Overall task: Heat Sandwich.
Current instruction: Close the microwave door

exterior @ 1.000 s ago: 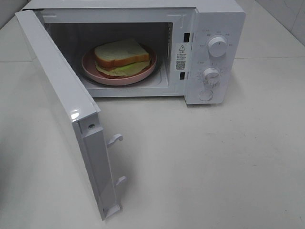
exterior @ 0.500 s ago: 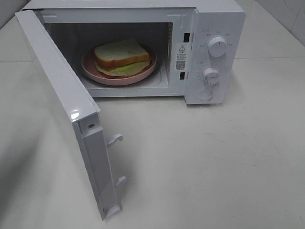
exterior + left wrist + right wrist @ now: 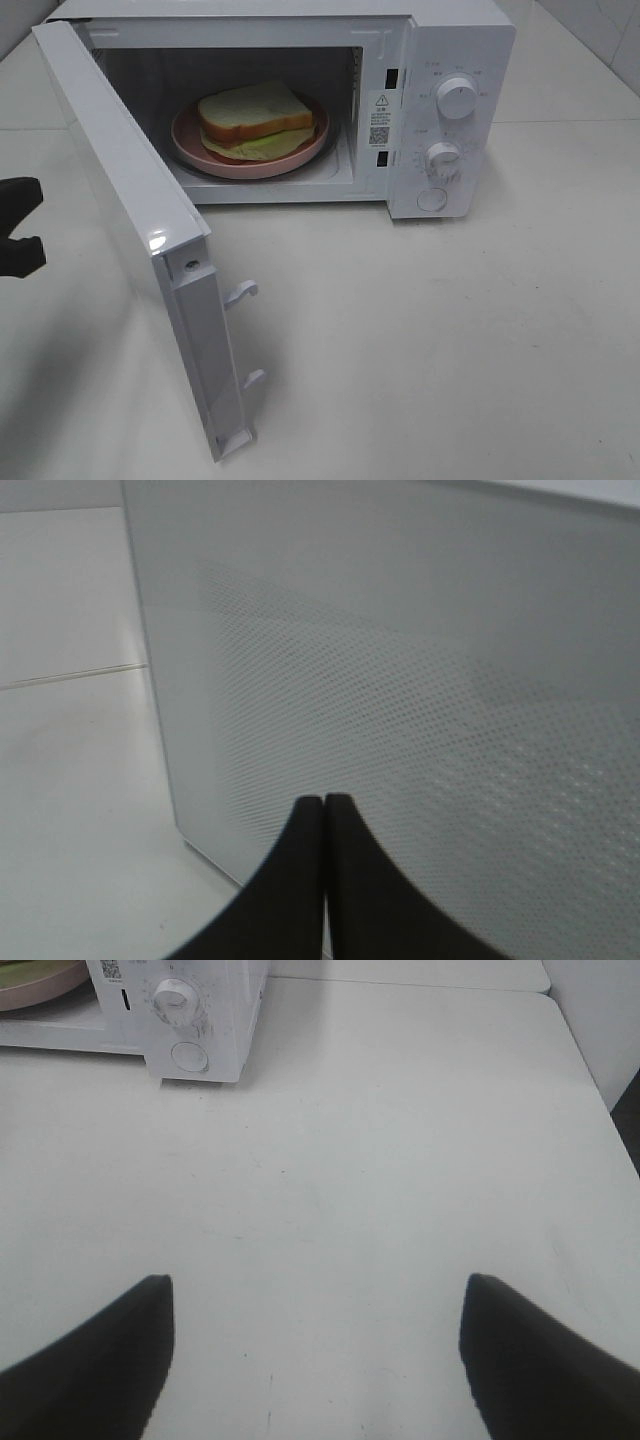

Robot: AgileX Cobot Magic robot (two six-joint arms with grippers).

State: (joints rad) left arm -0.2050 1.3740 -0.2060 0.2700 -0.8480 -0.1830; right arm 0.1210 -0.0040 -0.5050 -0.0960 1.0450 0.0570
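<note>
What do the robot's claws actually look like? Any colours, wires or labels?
Both are plain matte black. The left gripper has two smooth fingers that curve and taper to narrow tips; the right gripper has the same dark, pointed shape. No cables, markings or labels show, and little of the arms themselves is in view.

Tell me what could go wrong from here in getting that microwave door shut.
1. The left gripper, shut, points at the smooth outer face of the door; a push with its tips might slip, or shove the whole microwave instead of swinging the door.
2. The pink plate with the sandwich sits near the cavity's front; a hard slam could jolt it.
3. A weak push may leave the latch hooks unengaged.
</note>
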